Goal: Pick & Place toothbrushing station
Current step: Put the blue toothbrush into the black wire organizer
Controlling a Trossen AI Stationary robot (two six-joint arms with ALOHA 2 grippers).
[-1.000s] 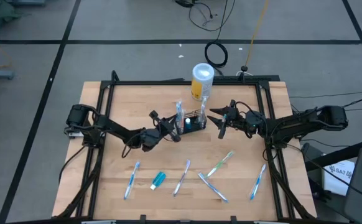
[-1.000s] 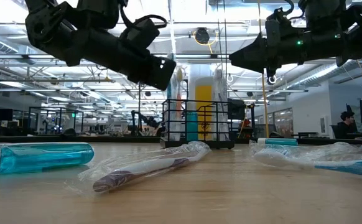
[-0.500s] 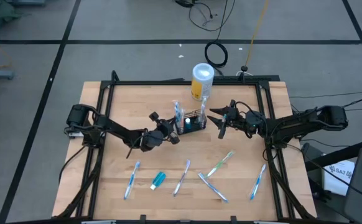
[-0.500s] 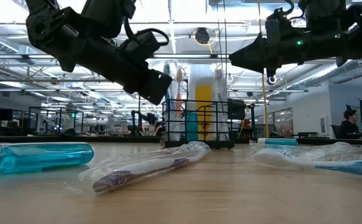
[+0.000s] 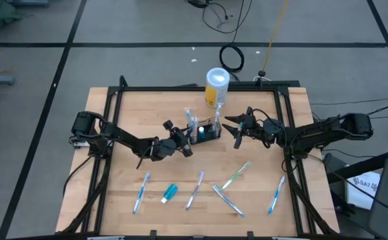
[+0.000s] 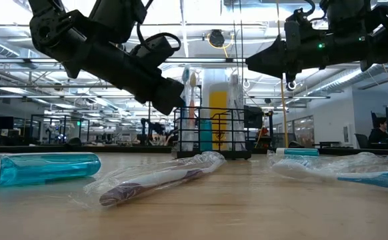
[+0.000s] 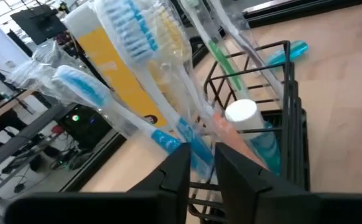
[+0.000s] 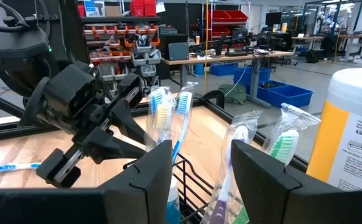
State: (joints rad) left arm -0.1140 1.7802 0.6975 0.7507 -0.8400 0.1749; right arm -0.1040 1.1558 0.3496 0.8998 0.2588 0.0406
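The black wire basket (image 5: 209,131) stands at the table's middle, in front of the white-and-yellow canister (image 5: 217,85). Several plastic-wrapped toothbrushes (image 6: 189,107) stand upright in it, their lower ends inside and their shafts leaning on its rim. A teal tube with a white cap (image 7: 243,115) also sits inside. My left gripper (image 5: 182,144) is just left of the basket, opening beside one wrapped blue toothbrush (image 7: 168,134). My right gripper (image 5: 236,128) hangs open and empty above the table, just right of the basket (image 8: 187,180). My left gripper has its two fingers a little apart near the wrapped blue toothbrush's handle (image 7: 198,155), low on the shaft just outside the basket's rim. The fingers come slanting down from the table's left and reach toward the handle. The brush leans head-up, its lower end toward the basket.
Several wrapped toothbrushes (image 5: 195,190) and a teal tube (image 5: 170,193) lie along the table's near part. A black frame (image 5: 201,88) runs round the tabletop. A person (image 6: 381,130) sits in the room beyond the table.
My left gripper has gone down. The brush heads above the basket have spread apart, one tipping toward the left. My right arm has kept still.
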